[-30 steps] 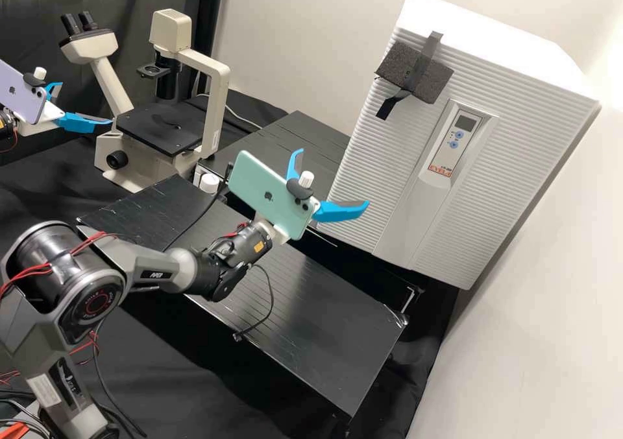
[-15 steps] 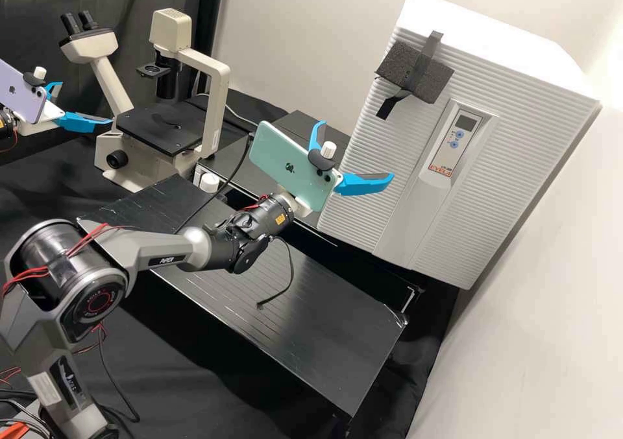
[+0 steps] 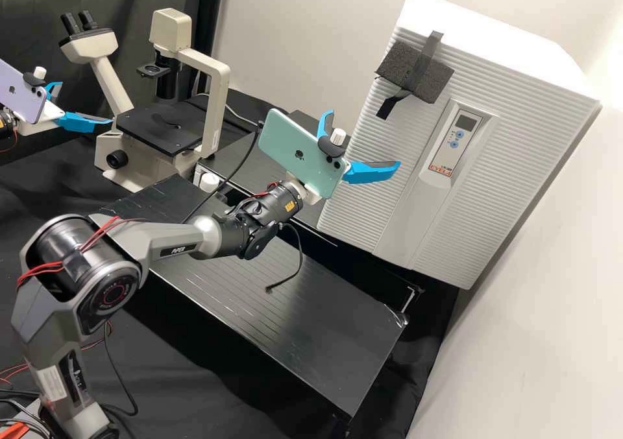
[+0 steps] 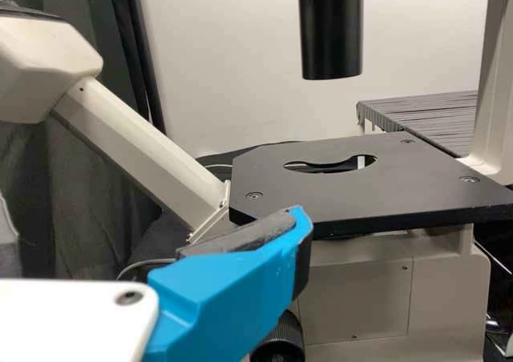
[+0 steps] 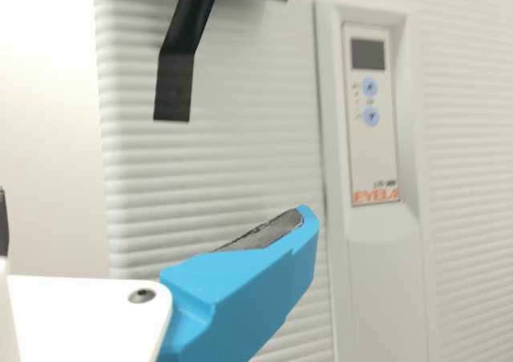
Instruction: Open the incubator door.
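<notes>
The white incubator (image 3: 376,166) stands at the right in the high view, its ribbed door (image 5: 216,178) shut. A dark foam block (image 3: 431,83) is taped near the door's upper left edge; the loose end of the black tape (image 5: 174,86) hangs down. My right gripper (image 3: 364,139) is open and empty before the door's left part, lower than the foam. In its wrist view, the right gripper (image 5: 156,218) has one finger showing in front of the ribs, beside the control panel (image 5: 373,138). At the far left, my left gripper (image 3: 85,104) stands open by the microscope; its wrist view shows the left gripper (image 4: 152,226) facing the microscope stage.
The cream microscope (image 3: 211,115) stands behind and between the arms. A low black table (image 3: 311,309) lies under the right forearm, with a cable (image 3: 298,264) dangling over it. A pale wall (image 3: 538,335) rises at the right.
My right gripper has moved up and to the right in the high view, towards the incubator, still open. The left arm has stayed where it was.
</notes>
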{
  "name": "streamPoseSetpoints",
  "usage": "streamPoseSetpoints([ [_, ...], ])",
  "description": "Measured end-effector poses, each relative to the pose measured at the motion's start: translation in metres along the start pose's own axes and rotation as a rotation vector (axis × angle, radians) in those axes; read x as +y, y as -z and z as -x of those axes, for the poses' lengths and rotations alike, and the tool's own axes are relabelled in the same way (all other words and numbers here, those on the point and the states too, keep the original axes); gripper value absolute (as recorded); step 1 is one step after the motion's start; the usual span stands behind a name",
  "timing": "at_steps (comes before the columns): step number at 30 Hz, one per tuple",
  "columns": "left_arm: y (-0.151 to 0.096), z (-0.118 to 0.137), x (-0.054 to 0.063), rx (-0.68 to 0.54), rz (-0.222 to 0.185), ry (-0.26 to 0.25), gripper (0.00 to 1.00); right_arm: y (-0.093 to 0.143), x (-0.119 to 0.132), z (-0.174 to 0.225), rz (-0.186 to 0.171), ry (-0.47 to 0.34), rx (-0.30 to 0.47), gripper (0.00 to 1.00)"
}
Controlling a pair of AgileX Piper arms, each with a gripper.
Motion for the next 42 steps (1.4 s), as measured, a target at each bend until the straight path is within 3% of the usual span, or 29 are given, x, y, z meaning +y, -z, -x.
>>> streamPoseSetpoints([
  [18,0.000,0.000,0.000,0.000,0.000,0.000,1.00,-0.007,-0.002,-0.013,0.018,0.004,-0.024,0.00],
  [29,0.000,0.000,0.000,0.000,0.000,0.000,1.00,-0.009,0.001,-0.013,0.004,-0.014,-0.035,0.00],
  [34,0.000,0.000,0.000,0.000,0.000,0.000,1.00,-0.009,0.001,-0.013,0.035,-0.010,-0.032,0.00],
  [42,0.000,0.000,0.000,0.000,0.000,0.000,1.00,-0.009,0.001,-0.013,0.041,-0.008,-0.031,0.00],
])
